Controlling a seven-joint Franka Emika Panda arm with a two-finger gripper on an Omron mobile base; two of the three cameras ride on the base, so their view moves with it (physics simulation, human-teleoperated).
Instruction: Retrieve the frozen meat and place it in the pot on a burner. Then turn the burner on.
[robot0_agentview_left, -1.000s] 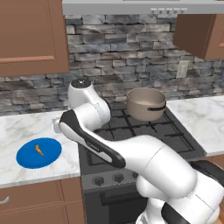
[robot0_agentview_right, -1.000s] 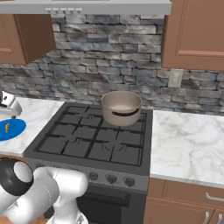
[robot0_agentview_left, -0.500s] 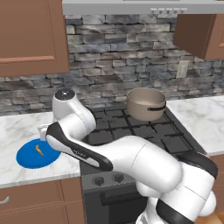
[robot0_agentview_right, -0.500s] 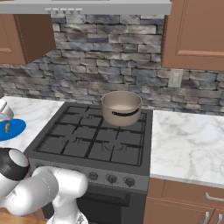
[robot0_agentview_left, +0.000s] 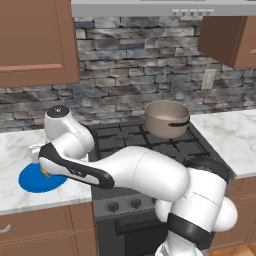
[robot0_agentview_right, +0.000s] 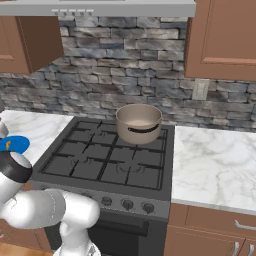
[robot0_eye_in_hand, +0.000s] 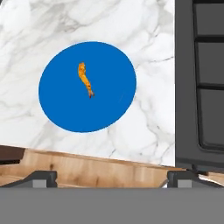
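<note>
glossy white rounded arm (robot0_agentview_left: 145, 172) — dark joints, black bands.

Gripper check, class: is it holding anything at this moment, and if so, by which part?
Nothing is held. The gripper is open above the counter's edge, and the frozen meat lies untouched on the blue plate.

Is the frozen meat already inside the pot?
No, the frozen meat lies on the blue plate on the counter, while the pot stands on the stove.
</note>
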